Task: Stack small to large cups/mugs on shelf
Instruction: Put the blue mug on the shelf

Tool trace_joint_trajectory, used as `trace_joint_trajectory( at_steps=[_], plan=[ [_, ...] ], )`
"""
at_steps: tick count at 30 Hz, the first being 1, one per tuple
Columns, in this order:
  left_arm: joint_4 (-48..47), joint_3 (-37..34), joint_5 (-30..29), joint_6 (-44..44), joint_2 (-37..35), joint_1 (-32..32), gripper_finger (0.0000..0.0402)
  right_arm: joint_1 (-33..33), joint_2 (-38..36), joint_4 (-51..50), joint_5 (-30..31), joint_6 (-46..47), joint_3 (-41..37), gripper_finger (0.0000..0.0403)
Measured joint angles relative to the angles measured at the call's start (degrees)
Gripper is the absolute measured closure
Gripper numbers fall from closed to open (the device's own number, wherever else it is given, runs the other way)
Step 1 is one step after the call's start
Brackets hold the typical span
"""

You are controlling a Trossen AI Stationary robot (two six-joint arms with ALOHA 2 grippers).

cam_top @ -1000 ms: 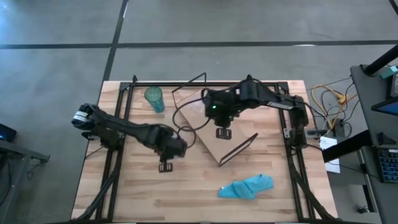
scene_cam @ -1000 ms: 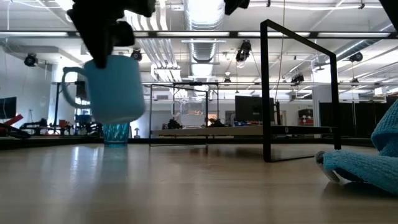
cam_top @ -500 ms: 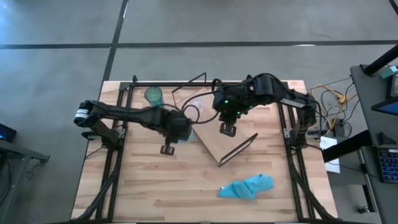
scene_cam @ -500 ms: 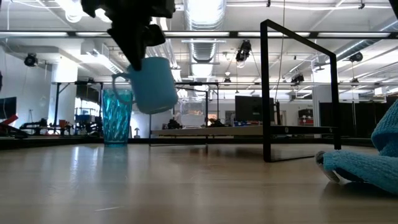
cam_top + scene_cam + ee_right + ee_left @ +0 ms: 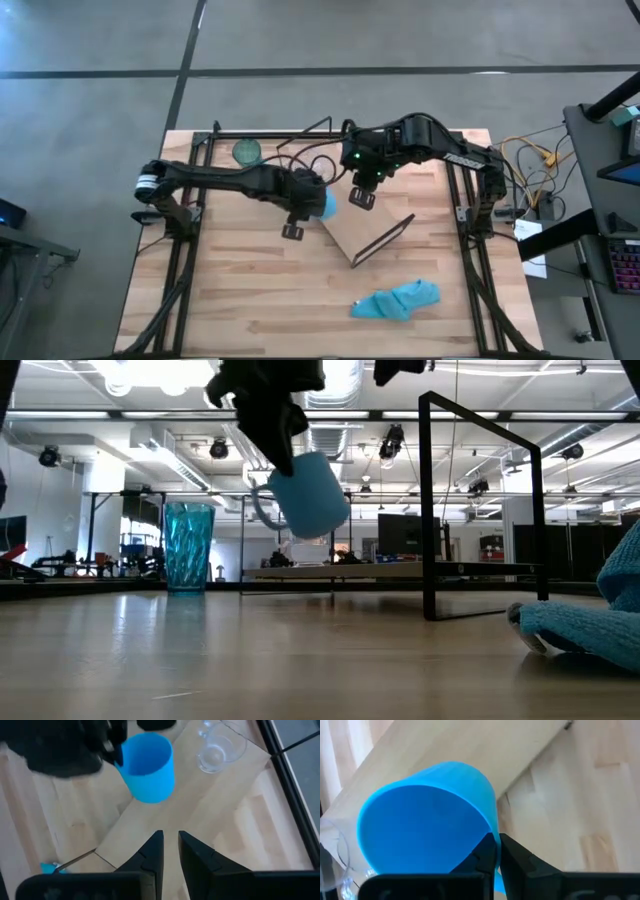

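Fingers of our left gripper [image 5: 496,852] clamp the mug [image 5: 427,817] rim, holding it tilted over the shelf [image 5: 345,230] end beside the glass cup [image 5: 216,751]. Right gripper [image 5: 170,851] hangs above, jaws slightly apart, empty.

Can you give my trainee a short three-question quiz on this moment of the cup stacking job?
1. True or false: the left gripper holds the bright blue handled mug in the air.
2. Which vessel already sits on the light-wood shelf board? A) small clear glass cup B) tall translucent teal tumbler
3. Fill in: the crumpled blue cloth lies on the ____.

Key: 1 true; 2 A; 3 table.
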Motion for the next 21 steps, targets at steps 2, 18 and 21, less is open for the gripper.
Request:
trace_joint_trajectory(
  at_steps=[2,18,21],
  plan=[
    [-0.08,2.57,0.0,0.05,2.54,0.65,0.0401,-0.57,0.0,0.0,0.02,-0.04,0.0,0.0351],
    [-11.39,19.8,0.76,0.16,13.56,4.66,0.0402,-1.64,-1.34,0.0,0.42,-1.89,-0.31,0.0351],
    [-10.89,19.58,2.78,0.14,14.04,4.64,0.0402,-2.09,-2.74,0.0,0.46,-3.31,-0.33,0.0351]
  ],
)
